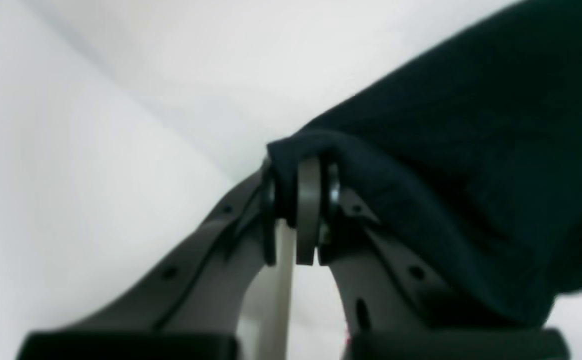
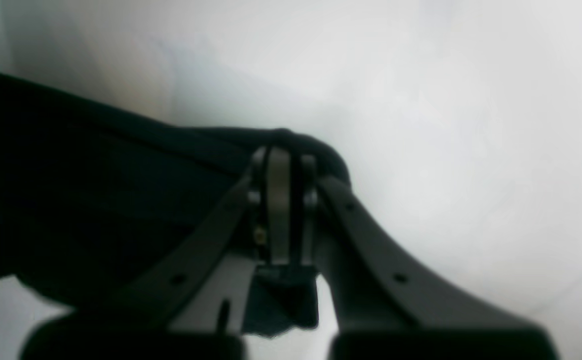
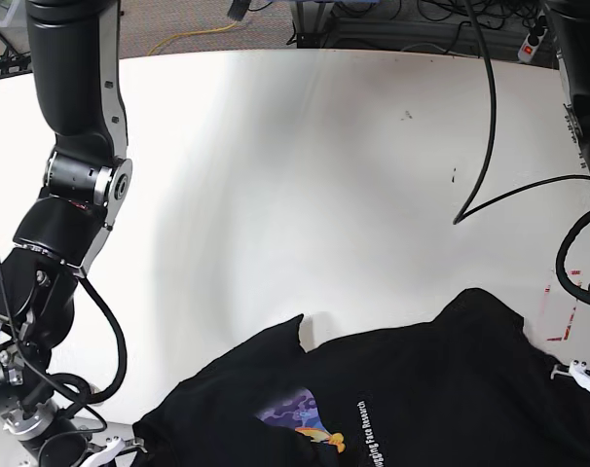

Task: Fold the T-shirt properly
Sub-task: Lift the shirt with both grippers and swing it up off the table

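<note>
The black T-shirt (image 3: pixel 451 389) is held up above the table between my grippers, with a purple and orange print and white lettering showing near its middle. In the left wrist view my left gripper (image 1: pixel 303 210) is shut on a fold of the shirt's edge (image 1: pixel 471 150), and the cloth drapes off to the right. In the right wrist view my right gripper (image 2: pixel 285 200) is shut on another edge of the shirt (image 2: pixel 95 200), and the cloth hangs to the left. In the base view both grippers sit at the shirt's outer ends, mostly cut off by the frame.
The white table (image 3: pixel 276 195) stretches far behind the shirt. A black cable (image 3: pixel 490 146) hangs over its right side. The left arm's dark links (image 3: pixel 71 185) stand along the left edge. Cables and a power strip lie beyond the far edge.
</note>
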Controlling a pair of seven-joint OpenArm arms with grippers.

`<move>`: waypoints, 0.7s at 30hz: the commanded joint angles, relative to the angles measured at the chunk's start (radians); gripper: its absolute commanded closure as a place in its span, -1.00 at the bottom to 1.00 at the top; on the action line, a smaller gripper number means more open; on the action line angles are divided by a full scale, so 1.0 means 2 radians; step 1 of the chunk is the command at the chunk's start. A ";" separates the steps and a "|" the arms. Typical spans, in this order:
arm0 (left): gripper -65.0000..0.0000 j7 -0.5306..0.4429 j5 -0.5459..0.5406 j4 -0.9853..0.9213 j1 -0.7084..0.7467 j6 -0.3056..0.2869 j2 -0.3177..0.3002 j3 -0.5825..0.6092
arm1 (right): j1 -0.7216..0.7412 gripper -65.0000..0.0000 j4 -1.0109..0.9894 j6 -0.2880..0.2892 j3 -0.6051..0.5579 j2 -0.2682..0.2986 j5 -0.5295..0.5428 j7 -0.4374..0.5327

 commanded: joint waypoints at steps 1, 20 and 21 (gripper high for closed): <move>1.00 -0.008 0.003 0.004 -0.003 -0.021 -0.004 -0.003 | -0.001 1.00 0.004 -0.007 0.008 0.018 -0.007 0.007; 1.00 -0.008 0.003 0.011 0.286 -0.190 0.032 0.001 | -0.334 1.00 0.126 -0.007 0.098 -0.009 -0.006 0.007; 1.00 -0.008 0.003 0.011 0.305 -0.190 0.034 0.001 | -0.352 1.00 0.126 -0.007 0.100 -0.009 -0.005 0.007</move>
